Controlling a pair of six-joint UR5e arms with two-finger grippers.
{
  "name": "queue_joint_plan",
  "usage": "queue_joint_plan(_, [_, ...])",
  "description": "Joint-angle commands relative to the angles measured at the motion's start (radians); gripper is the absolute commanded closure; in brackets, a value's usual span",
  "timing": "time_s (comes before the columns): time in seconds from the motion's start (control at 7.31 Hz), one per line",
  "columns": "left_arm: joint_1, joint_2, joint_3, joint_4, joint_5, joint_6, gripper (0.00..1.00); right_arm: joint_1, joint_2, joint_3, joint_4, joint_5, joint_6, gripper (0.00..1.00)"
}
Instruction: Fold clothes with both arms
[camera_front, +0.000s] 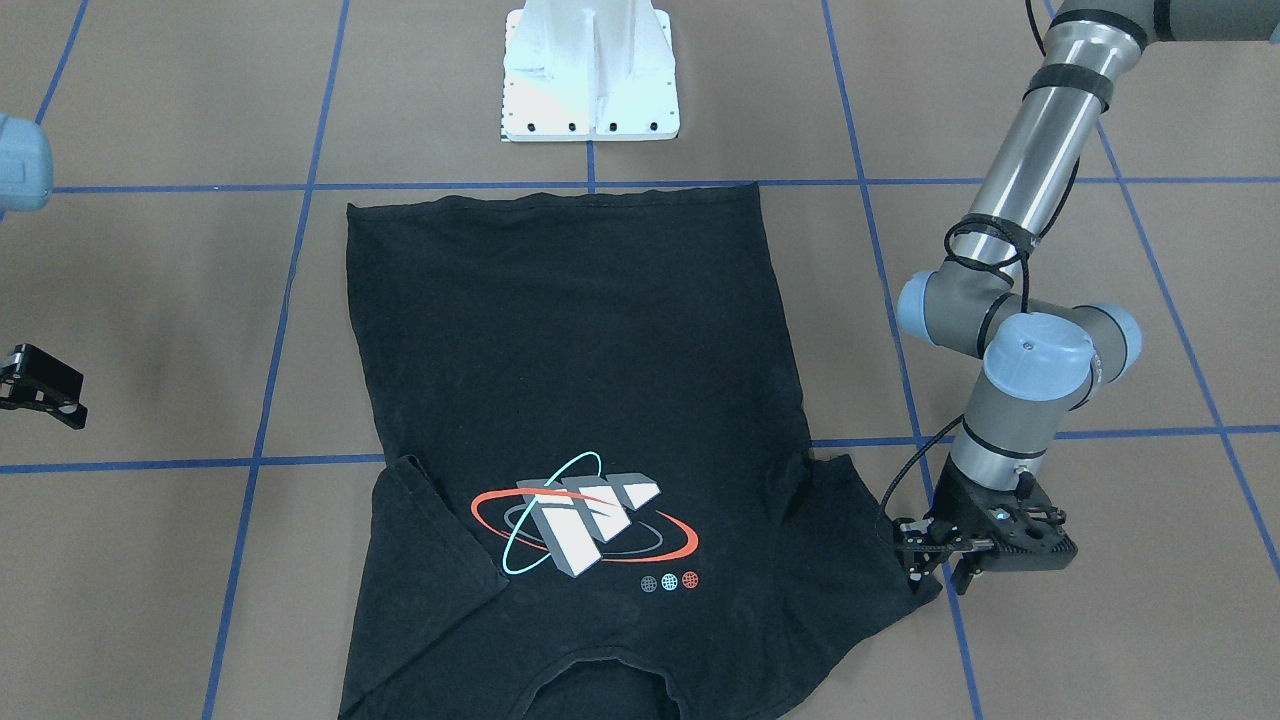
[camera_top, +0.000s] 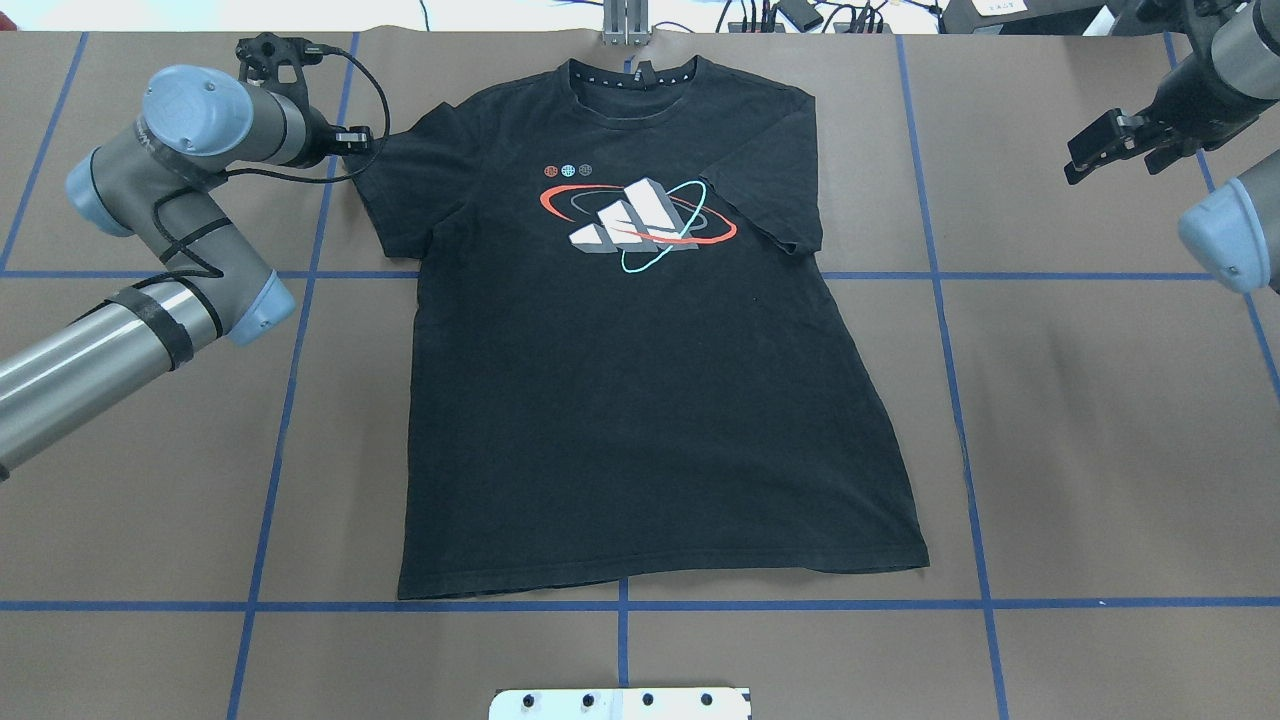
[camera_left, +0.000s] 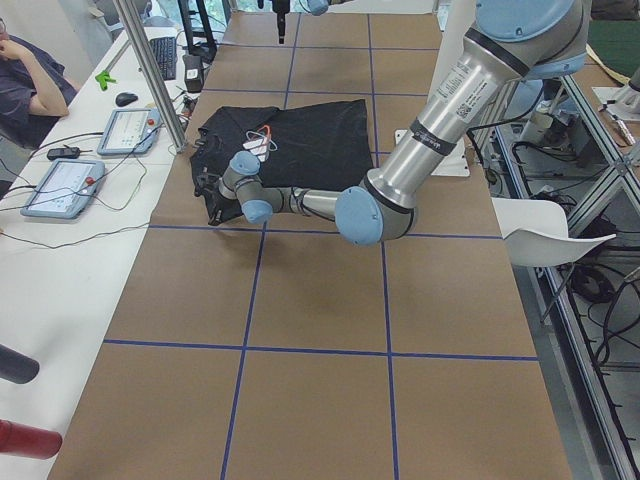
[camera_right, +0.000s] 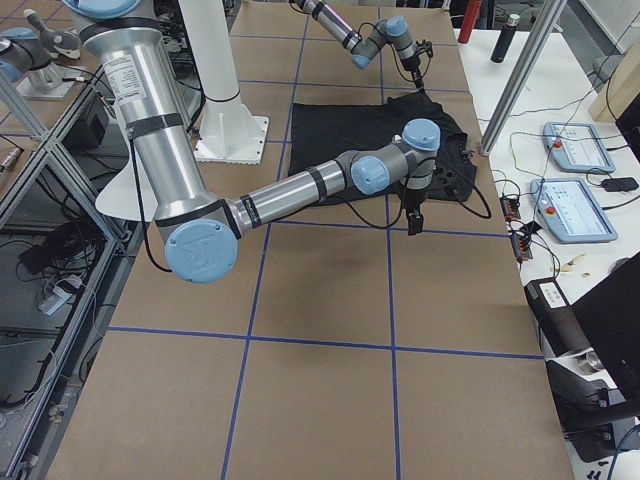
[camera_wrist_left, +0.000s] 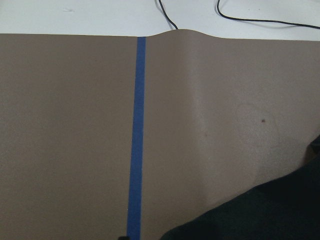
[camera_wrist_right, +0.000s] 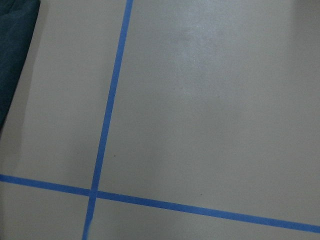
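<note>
One T-shirt (camera_top: 640, 400), logo (camera_top: 635, 225) up; left gripper (camera_front: 940, 578) at sleeve (camera_front: 865, 535), right gripper (camera_top: 1100, 150) apart; cannot tell either's state.

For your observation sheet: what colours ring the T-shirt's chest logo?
Red-orange and teal, around the white-grey logo; clearest in the overhead exterior view.

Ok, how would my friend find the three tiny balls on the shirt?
On the brown table crossed by blue tape lies a black T-shirt. Its chest logo is white-grey blocks ringed in red-orange and teal. The three tiny globes sit in a row between that logo and the collar: red-orange, light blue, grey.
</note>
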Motion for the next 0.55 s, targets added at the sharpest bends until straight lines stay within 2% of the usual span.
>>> queue_joint_plan(0.0, [-0.010, 0.000, 0.001, 0.000, 0.000, 0.021, 0.47, -0.002, 0.001, -0.004, 0.000, -0.001, 0.004, 0.00])
queue_joint_plan(0.41, [0.001, 0.000, 0.014, 0.000, -0.001, 0.023, 0.46, -0.003, 0.001, -0.004, 0.000, -0.001, 0.004, 0.00])
